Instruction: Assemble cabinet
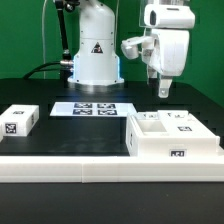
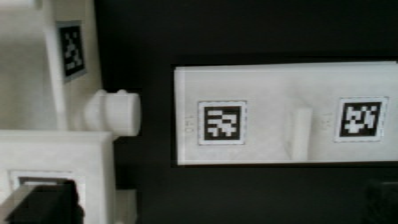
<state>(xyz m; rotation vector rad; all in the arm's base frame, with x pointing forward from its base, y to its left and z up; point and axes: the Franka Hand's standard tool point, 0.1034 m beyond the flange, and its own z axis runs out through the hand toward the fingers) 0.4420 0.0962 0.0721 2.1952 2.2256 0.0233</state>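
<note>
The white cabinet body (image 1: 172,137) stands on the black table at the exterior view's right, open side up, with tags on top and front. In the wrist view its white wall (image 2: 50,110) with a round knob (image 2: 118,110) shows beside the dark table. A small white tagged panel (image 1: 20,120) lies at the exterior view's left. My gripper (image 1: 160,92) hangs above the body's back edge without touching it. It is open and empty. In the wrist view (image 2: 214,205) its dark fingertips (image 2: 43,202) sit wide apart at the frame's edge.
The marker board (image 1: 90,108) lies flat in front of the robot base (image 1: 95,60); it doesn't show in the wrist view (image 2: 267,115). A white ledge (image 1: 70,162) runs along the table's front edge.
</note>
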